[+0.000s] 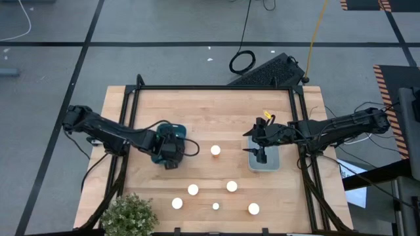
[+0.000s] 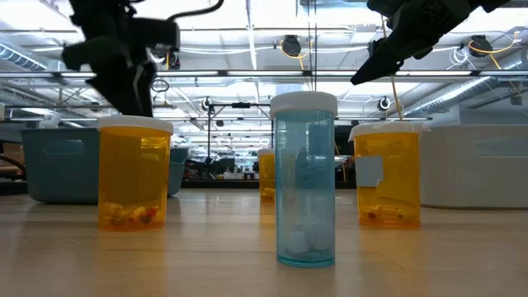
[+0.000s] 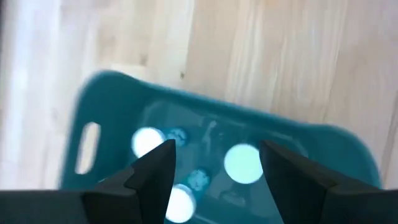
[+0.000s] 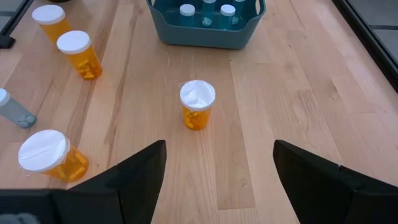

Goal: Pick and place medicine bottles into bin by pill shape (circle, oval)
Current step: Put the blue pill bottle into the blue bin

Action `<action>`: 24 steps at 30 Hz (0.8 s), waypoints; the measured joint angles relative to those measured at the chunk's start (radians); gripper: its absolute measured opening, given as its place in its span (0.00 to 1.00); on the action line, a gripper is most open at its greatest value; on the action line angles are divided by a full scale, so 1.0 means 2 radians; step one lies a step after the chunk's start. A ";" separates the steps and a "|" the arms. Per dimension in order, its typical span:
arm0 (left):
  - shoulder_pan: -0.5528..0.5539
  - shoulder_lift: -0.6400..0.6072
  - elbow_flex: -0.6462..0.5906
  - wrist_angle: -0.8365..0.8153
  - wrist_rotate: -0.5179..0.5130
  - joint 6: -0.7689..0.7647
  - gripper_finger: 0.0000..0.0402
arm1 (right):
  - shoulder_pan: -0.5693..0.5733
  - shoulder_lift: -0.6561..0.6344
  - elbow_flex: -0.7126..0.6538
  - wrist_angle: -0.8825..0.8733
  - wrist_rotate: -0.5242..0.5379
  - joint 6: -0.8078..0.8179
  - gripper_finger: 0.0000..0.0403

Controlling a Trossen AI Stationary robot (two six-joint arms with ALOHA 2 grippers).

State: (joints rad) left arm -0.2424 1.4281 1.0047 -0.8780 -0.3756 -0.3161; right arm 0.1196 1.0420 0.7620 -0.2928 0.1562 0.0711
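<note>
Several medicine bottles with white caps stand on the wooden table: one amber bottle (image 1: 215,150) in the middle, the others (image 1: 231,186) nearer the front edge. The low view shows a clear blue bottle (image 2: 304,190) between amber ones (image 2: 134,173). My left gripper (image 3: 214,155) hangs open above the teal bin (image 3: 112,99), which holds three white-capped bottles (image 3: 242,163). My right gripper (image 4: 217,162) is open with nothing in it, up over the grey bin (image 1: 264,159) at the table's right, facing the middle bottle (image 4: 198,102).
A potted plant (image 1: 130,215) stands at the front left corner. A dark metal frame (image 1: 216,87) runs along the table's far edge and sides. Bare wood lies between the two bins around the middle bottle.
</note>
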 joint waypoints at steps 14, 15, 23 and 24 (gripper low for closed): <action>-0.029 0.000 0.101 0.044 -0.009 0.031 0.59 | 0.000 0.000 0.000 -0.001 0.000 0.008 0.71; -0.034 0.000 0.104 0.053 -0.009 0.034 0.59 | 0.000 0.000 0.000 -0.001 0.000 0.007 0.71; -0.076 0.000 0.108 0.124 0.008 0.040 0.59 | 0.000 0.000 0.000 -0.001 0.000 0.007 0.71; -0.081 0.000 0.108 0.127 0.009 0.042 0.59 | 0.000 0.000 0.000 -0.001 0.000 0.007 0.71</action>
State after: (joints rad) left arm -0.4036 1.4281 1.2213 -0.6232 -0.3573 -0.2318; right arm 0.1196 1.0422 0.7620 -0.2943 0.1562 0.0856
